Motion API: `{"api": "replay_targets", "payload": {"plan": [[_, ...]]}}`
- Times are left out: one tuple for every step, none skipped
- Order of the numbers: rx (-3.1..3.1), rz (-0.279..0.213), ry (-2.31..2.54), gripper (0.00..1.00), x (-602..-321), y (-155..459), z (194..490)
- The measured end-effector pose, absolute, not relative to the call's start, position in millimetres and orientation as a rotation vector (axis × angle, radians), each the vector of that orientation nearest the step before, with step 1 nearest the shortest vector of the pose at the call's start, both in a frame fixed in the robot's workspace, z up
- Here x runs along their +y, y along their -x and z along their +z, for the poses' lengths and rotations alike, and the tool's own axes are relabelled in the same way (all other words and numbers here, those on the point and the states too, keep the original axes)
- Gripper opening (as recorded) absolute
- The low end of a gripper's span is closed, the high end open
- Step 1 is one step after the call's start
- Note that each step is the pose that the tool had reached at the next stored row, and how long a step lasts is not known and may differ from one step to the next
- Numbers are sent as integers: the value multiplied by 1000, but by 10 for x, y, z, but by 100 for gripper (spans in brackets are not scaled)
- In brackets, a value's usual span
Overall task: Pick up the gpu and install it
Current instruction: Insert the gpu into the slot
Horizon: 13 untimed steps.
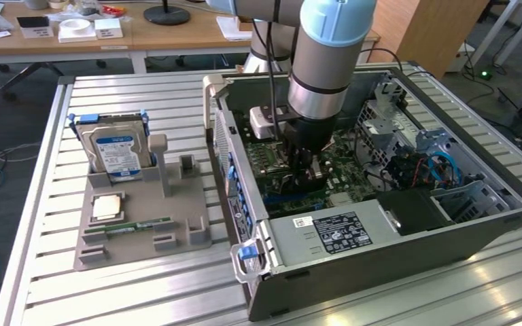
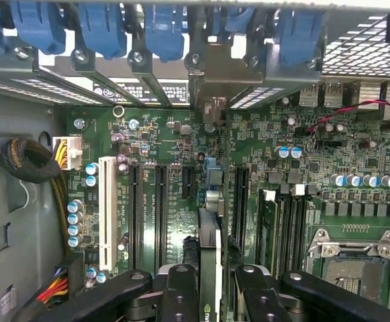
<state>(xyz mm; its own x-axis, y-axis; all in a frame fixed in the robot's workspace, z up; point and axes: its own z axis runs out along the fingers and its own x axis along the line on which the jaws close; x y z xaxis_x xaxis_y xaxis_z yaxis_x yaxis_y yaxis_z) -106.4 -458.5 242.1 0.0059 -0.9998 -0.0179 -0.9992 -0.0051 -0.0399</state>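
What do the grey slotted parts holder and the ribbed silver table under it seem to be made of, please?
Grey slotted parts holder: probably plastic with a matt finish, judging by its uniform dull grey and blocky moulded posts. Ribbed silver table: likely aluminium, brushed or bare, judging by its pale metallic sheen and straight parallel grooves.

gpu (image 2: 210,258), thin card, edge-on, held perpendicular above the motherboard (image 2: 315,168) slots

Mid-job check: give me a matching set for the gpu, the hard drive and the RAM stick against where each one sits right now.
Things:
1. gpu
2. hard drive
3. RAM stick

Places:
A. lying flat on the gray holder
B. clamped in the gripper over the motherboard
C. standing on end in a slot of the gray holder

Pairs: 1-B, 2-C, 3-A
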Motion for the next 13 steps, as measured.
{"api": "replay_targets", "payload": {"plan": [[2187,-24,2198,26,-4585,1064,2420],[2186,-24,2198,26,-4585,1064,2420],[2186,-24,2198,26,-4585,1065,2418],[2186,-24,2198,26,-4585,1066,2417],[2186,-24,2198,26,-4585,1067,2414],[2186,-25,2198,26,-4585,1068,2413],[2186,-24,2198,26,-4585,1070,2411],[2186,-25,2198,26,-4585,1072,2410],[2186,-25,2198,26,-4585,1074,2409],[2186,-25,2198,26,-4585,1074,2409],[2186,-24,2198,26,-4585,1075,2409],[2186,-25,2198,26,-4585,1076,2408],[2186,-25,2198,26,-4585,1078,2408]]}}
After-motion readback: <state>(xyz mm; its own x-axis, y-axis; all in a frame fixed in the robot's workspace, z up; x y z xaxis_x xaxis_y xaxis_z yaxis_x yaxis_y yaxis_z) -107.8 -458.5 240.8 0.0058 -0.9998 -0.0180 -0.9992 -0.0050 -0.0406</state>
